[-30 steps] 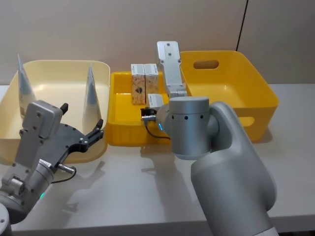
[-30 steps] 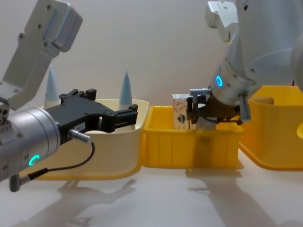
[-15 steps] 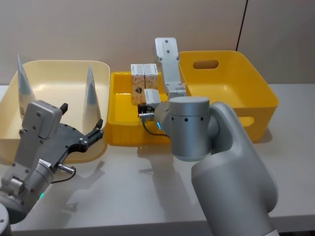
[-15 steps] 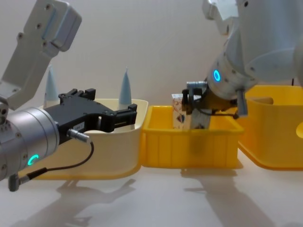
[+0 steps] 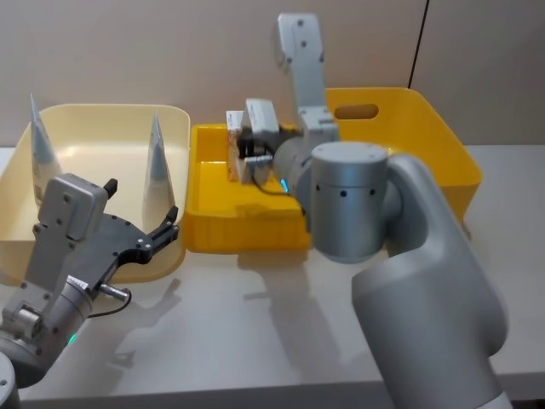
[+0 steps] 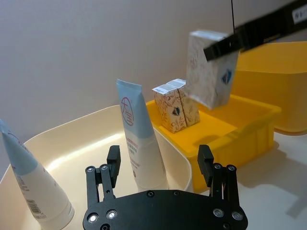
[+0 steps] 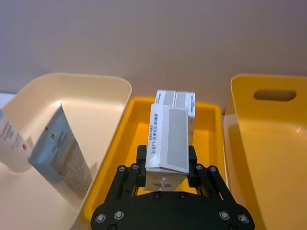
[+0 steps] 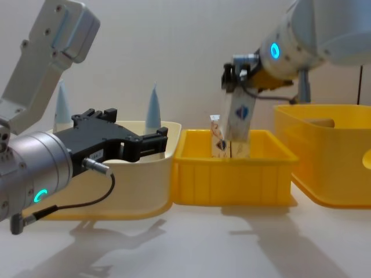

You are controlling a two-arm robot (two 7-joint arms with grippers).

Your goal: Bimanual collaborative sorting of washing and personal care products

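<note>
**Right gripper (image 8: pixel 235 76) is hoisting a box (image 8: pixel 238 119) up out of the middle bin (image 8: pixel 232 174)**

Half a second ago the box was sitting low, down at the middle bin's rim. It is now hanging above that bin, its bottom edge about level with the rim and its body tilting a little off upright. The right gripper's fingers (image 7: pixel 142 158) are clamping the box by its upper end, one on each side. From there the right arm is reaching back over the bin's near wall toward the robot.

Behind the held box, two more boxes (image 6: pixel 175 102) are standing upright inside the middle bin. They are touching side by side near its far wall, and the held box is apart from them.

The left gripper (image 6: pixel 159 158) is hovering on the near side of the cream bin (image 5: pixel 102 115), which is sitting against the middle bin's left wall. Its fingers are spread wide and gripping nothing. It has not shifted from where it was a second ago.

Two tubes (image 5: pixel 156 166) are standing cap-down inside the cream bin with their crimped ends pointing up. One is close to the wall shared with the middle bin, and the other is over at the far left.

A big bin (image 5: pixel 426 119) is sitting just to the right of the middle bin.
</note>
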